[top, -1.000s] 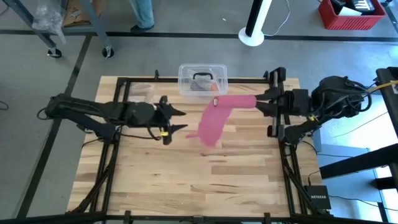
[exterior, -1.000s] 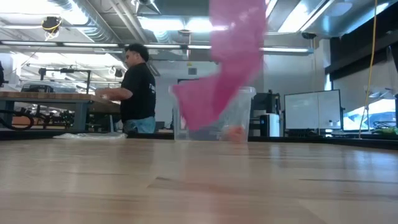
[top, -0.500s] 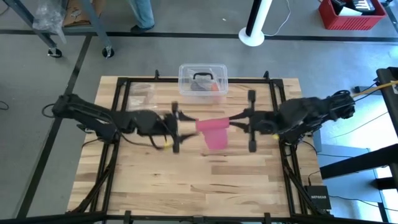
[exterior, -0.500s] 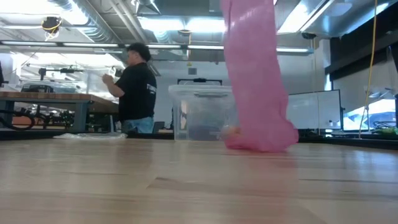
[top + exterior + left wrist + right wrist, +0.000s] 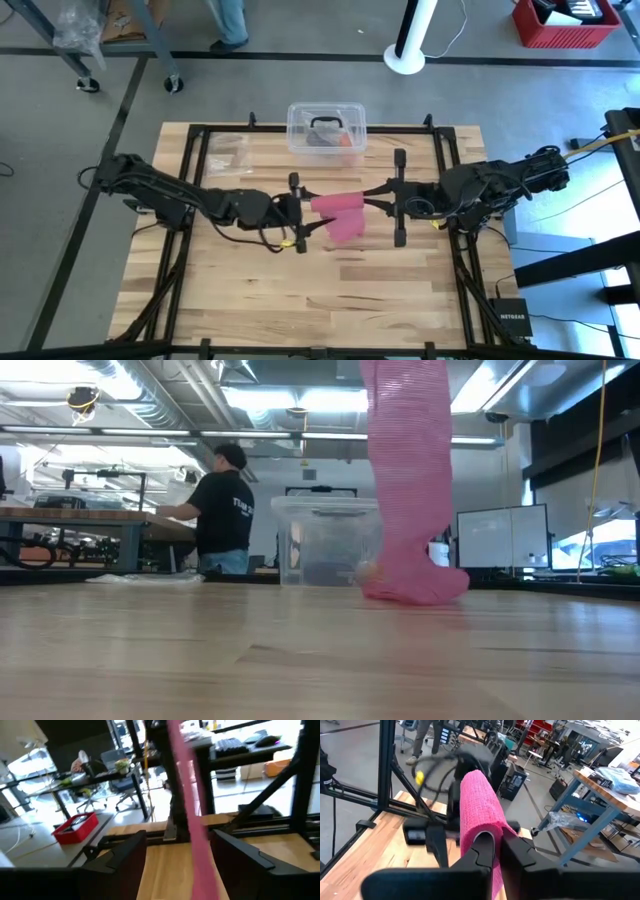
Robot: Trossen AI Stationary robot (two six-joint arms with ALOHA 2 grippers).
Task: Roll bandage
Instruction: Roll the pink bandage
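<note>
Both arms reach in toward the middle; left end effector point(image 5: 300, 212) spread wide, right end effector point(image 5: 372, 199) clamped.

Bandage point(image 5: 479, 805) ribbed matt pink cloth; table point(image 5: 380, 290) pale planked wood.

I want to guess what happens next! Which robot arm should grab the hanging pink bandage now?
Probably the left. The left gripper is open, with the bandage running between its fingers in its wrist view. The right gripper is already shut on the bandage's upper end.

text: NETGEAR | on: black box point(image 5: 508, 318) by the table's right edge
</note>
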